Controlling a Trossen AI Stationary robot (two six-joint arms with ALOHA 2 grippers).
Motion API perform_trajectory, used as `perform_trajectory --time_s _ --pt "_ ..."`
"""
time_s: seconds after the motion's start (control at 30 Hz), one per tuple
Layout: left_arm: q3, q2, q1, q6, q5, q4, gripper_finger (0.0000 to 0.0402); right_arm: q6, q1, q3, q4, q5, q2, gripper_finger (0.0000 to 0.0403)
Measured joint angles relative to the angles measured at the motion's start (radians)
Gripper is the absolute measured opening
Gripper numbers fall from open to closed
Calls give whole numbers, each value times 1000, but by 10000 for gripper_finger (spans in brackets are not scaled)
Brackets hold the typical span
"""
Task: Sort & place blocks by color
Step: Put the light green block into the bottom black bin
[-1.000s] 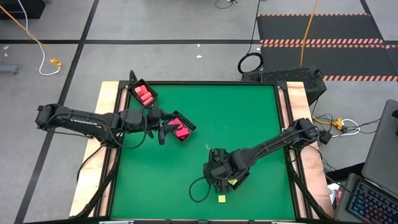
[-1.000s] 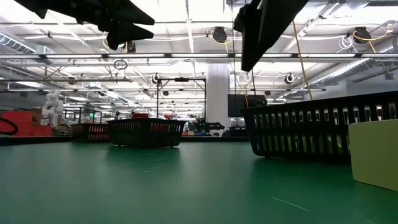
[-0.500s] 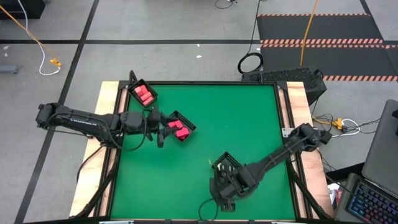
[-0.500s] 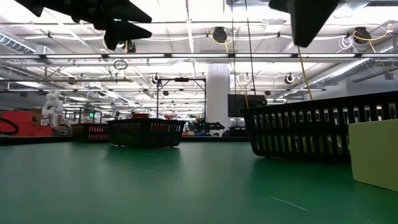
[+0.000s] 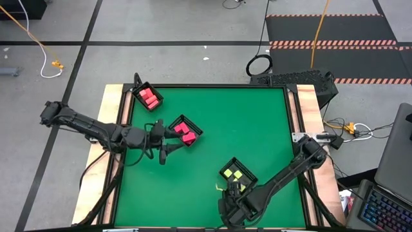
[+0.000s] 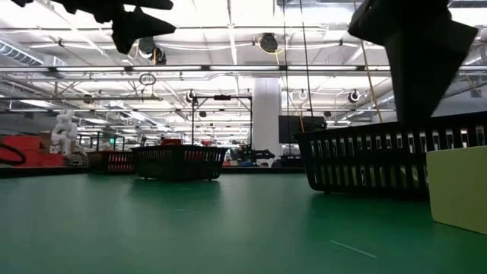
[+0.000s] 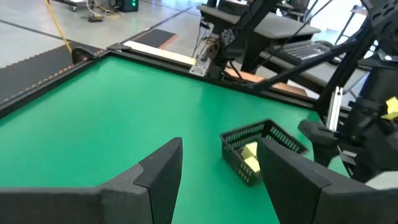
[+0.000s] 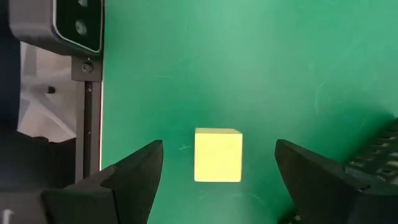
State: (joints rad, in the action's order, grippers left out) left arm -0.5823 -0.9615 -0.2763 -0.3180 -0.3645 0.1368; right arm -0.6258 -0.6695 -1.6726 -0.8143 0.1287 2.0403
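The right gripper [image 8: 217, 186] hangs wide open over a yellow cube [image 8: 217, 155] lying square between its fingers, seemingly untouched; the left gripper [image 7: 217, 168] is open too.

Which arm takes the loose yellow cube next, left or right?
Right. Its open tool hangs straight above the yellow cube, fingers either side, beside the yellow tray. The left tool sits across the table by the pink tray.

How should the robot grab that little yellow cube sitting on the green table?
Probably from straight above, pinching two opposite flat sides of the yellow cube. It sits flat and alone on the table, and the right gripper already hangs over it with its jaws open on either side, wider than the cube.
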Motion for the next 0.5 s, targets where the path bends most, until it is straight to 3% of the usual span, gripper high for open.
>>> perform_trajectory --time_s 0.27,0.5 --pt "0 -2 -122 -29 -132 -7 209 -17 -13 0 -2 35 17 296" --pt "0 -2 -187 -31 -177 -6 209 9 -14 28 51 52 15 242"
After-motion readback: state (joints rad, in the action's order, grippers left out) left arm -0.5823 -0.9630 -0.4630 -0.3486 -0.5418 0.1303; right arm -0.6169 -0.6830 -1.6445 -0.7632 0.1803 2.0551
